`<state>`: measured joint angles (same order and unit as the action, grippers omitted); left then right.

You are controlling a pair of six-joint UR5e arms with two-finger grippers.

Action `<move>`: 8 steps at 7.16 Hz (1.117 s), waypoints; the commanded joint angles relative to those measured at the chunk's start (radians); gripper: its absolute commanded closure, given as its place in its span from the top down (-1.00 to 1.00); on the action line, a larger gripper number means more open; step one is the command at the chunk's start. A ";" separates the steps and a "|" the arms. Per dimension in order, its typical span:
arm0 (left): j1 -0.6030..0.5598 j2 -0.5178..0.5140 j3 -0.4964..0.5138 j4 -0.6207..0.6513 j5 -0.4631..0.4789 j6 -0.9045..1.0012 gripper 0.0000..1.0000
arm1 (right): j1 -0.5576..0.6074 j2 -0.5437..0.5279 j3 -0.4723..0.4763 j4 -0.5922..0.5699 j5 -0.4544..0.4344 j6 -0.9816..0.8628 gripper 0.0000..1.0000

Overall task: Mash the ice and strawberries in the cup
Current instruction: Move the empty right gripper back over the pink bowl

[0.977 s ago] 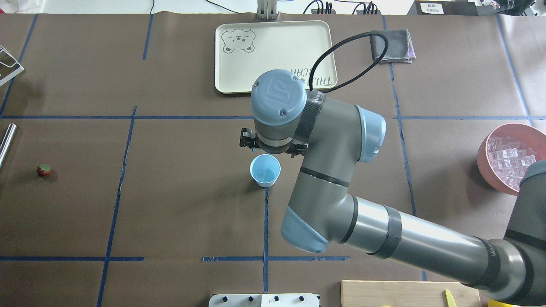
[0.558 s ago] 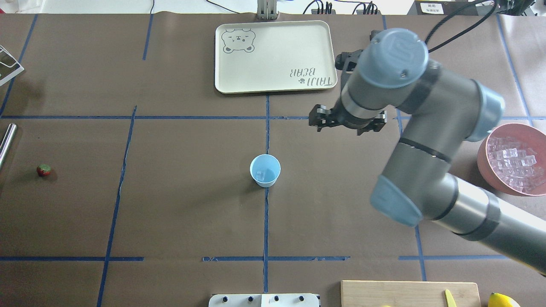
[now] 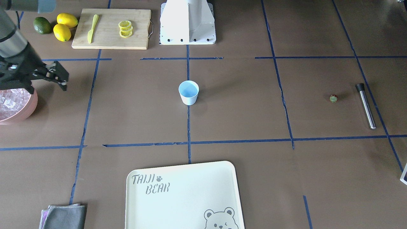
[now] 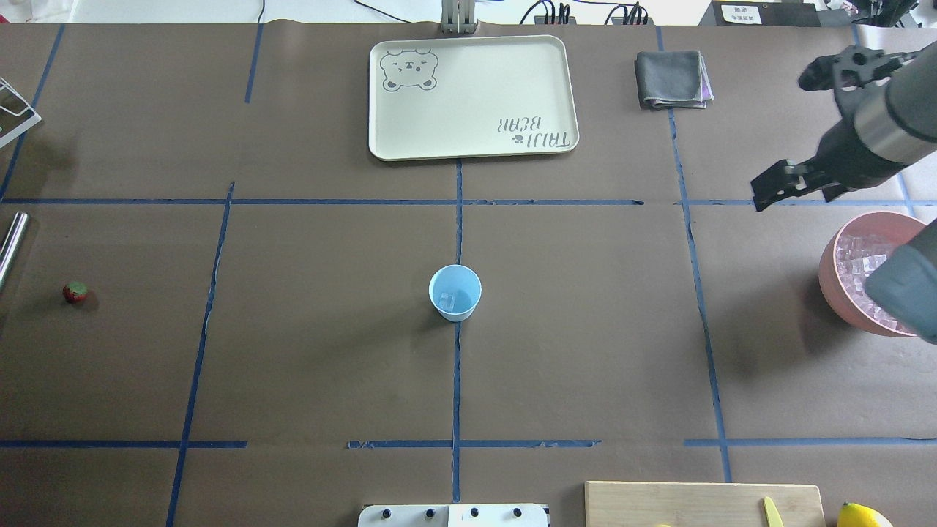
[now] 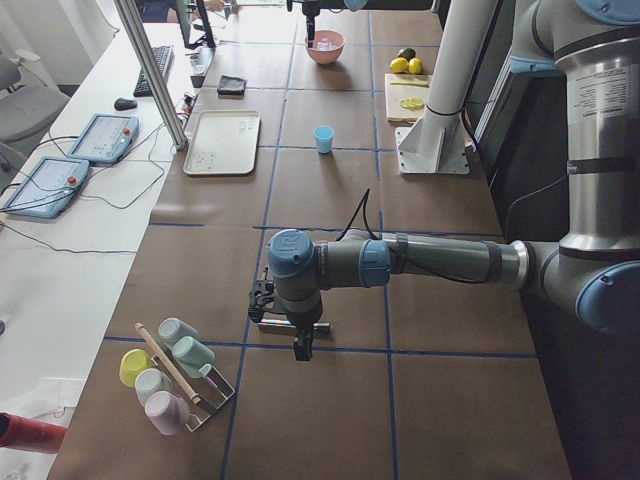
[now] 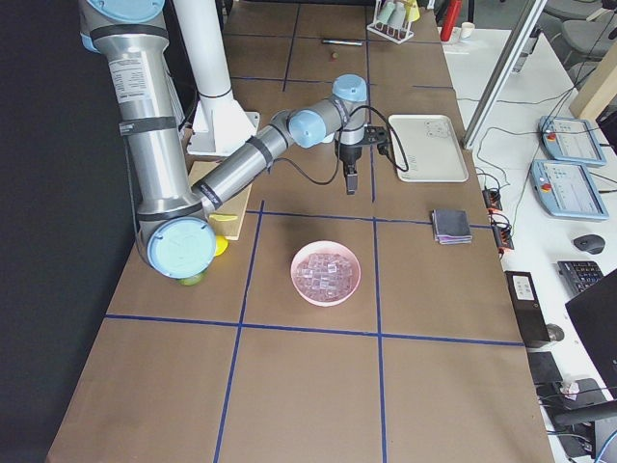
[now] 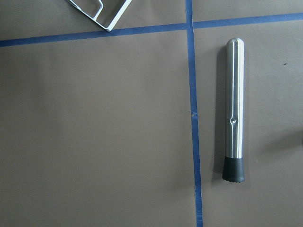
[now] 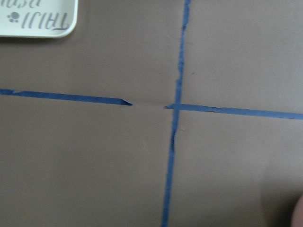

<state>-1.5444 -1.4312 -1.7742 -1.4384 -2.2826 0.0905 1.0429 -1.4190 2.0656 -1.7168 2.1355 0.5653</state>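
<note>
The light-blue cup [image 4: 455, 293] [image 3: 188, 92] stands upright at the table's middle with one ice cube [image 4: 446, 298] inside. More ice [image 4: 867, 274] [image 3: 8, 101] fills the pink bowl [image 4: 831, 282] at the right edge. My right gripper [image 4: 794, 190] [image 3: 46, 83] hangs open and empty beside that bowl, far from the cup. The strawberry [image 4: 75, 292] [image 3: 333, 98] lies alone at the far left. The left gripper [image 5: 298, 338] hovers over a steel muddler [image 7: 234, 118] [image 3: 365, 106]; it is open.
A cream bear tray [image 4: 472, 95] and a folded grey cloth [image 4: 672, 79] lie at the far side. A cutting board [image 3: 111, 28] carries lemon slices and a yellow knife, with lemons [image 3: 63, 27] beside it. A rack of cups [image 5: 170, 375] stands past the muddler.
The right arm swung away from the cup, moving right across the table to the pink bowl's edge. The cup and strawberry stayed put.
</note>
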 commanded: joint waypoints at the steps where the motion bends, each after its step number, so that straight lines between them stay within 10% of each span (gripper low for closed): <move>1: 0.001 0.003 -0.004 0.001 0.000 0.000 1.00 | 0.103 -0.118 -0.001 0.002 0.049 -0.217 0.99; 4: 0.001 0.003 -0.004 0.003 0.000 0.000 1.00 | 0.101 -0.227 -0.147 0.316 0.052 -0.208 0.97; 8: 0.001 0.003 -0.004 0.003 0.000 0.000 1.00 | 0.077 -0.224 -0.260 0.359 0.046 -0.209 0.82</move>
<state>-1.5432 -1.4281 -1.7785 -1.4358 -2.2826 0.0905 1.1352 -1.6408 1.8271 -1.3617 2.1826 0.3569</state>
